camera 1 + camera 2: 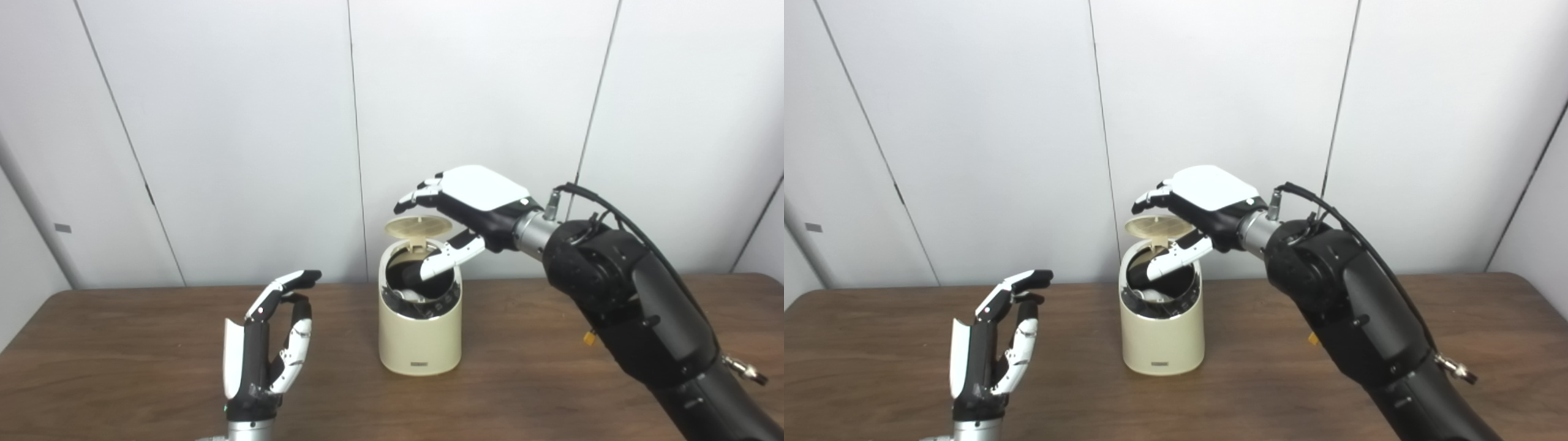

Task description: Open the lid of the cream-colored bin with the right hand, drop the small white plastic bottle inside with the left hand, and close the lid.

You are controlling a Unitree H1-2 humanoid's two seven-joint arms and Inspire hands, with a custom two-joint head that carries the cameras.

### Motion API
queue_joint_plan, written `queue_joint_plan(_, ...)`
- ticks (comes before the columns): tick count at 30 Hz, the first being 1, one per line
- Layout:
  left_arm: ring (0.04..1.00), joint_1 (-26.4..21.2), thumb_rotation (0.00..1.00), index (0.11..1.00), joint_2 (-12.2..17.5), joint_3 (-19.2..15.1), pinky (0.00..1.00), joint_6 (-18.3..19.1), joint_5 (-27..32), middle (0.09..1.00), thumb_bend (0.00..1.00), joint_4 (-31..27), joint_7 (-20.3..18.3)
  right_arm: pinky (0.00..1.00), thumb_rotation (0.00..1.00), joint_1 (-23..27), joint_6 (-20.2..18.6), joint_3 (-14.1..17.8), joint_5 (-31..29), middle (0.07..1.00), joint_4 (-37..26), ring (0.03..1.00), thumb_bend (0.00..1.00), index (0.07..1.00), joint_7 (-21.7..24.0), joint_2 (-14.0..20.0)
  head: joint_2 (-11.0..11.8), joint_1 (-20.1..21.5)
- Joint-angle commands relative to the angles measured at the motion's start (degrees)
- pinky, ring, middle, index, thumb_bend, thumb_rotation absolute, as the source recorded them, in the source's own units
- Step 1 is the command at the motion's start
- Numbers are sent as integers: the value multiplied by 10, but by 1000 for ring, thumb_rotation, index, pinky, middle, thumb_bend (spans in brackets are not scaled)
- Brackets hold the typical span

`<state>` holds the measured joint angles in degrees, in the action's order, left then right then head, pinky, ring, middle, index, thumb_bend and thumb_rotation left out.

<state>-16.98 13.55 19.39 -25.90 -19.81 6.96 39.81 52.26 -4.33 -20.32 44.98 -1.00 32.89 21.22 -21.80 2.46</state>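
2 hands: the right hand [471, 202], fingers spread and empty, sits above the raised lid [418, 226] at frame centre, the left hand [269, 343] open lower left.

A cream-colored bin [419, 334] stands on the brown table [122, 343].
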Motion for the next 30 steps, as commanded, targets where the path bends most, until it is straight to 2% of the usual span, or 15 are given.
queue_joint_plan(1,679,-16,721,685,4,-3,575,-10,-9,702,221,-11,9,971,928,44,9,9,4,845,-2,927,1000,811,-22,4,0,0)
queue_joint_plan(9,669,-16,714,682,1,-6,564,-10,-16,694,212,-12,12,967,928,38,-1,10,5,824,0,928,1000,791,-13,5,-2,0)
queue_joint_plan(17,664,-15,710,674,-2,-10,563,-10,-14,689,213,-14,11,918,925,23,3,16,11,750,-23,878,1000,727,-26,8,-6,-1)
queue_joint_plan(30,670,-10,731,683,-1,-12,567,-10,-10,696,225,-27,0,921,951,5,-33,15,8,751,-69,859,1000,716,27,13,-16,-2)
